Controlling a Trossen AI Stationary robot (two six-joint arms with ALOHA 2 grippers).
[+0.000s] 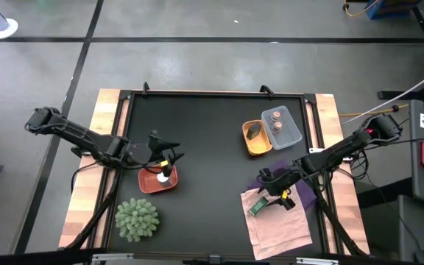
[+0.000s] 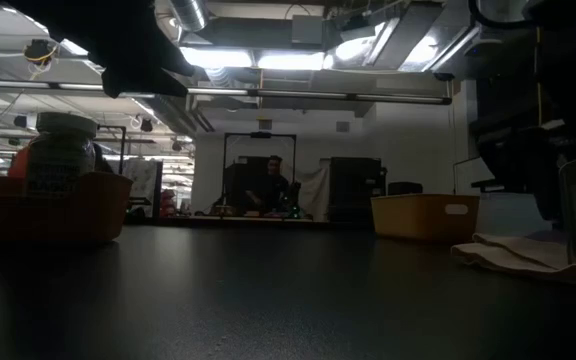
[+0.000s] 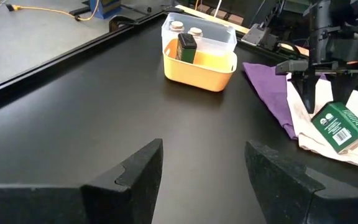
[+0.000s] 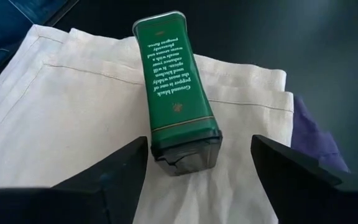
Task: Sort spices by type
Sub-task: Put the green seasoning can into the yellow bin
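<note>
My left gripper (image 3: 204,168) is open above the salmon-red tray (image 1: 150,184), where a white-capped jar (image 1: 164,177) stands upright; the jar (image 2: 63,155) also shows in the low view. My right gripper (image 4: 197,168) is open, and its fingers stand on either side of the near end of a green packet (image 4: 174,87) without touching it. That packet (image 1: 257,208) lies flat on a beige cloth (image 1: 278,228). A second green packet (image 1: 255,132) lies in the orange tray (image 1: 260,149). Two pinkish-topped jars (image 1: 276,119) stand in the clear tray (image 1: 294,132).
A purple cloth (image 1: 305,193) lies under the beige one near the table's right edge. A green spiky plant ball (image 1: 137,218) sits near the left front corner. The dark mat between the trays (image 1: 212,162) is bare. A person (image 2: 273,185) shows far behind the table.
</note>
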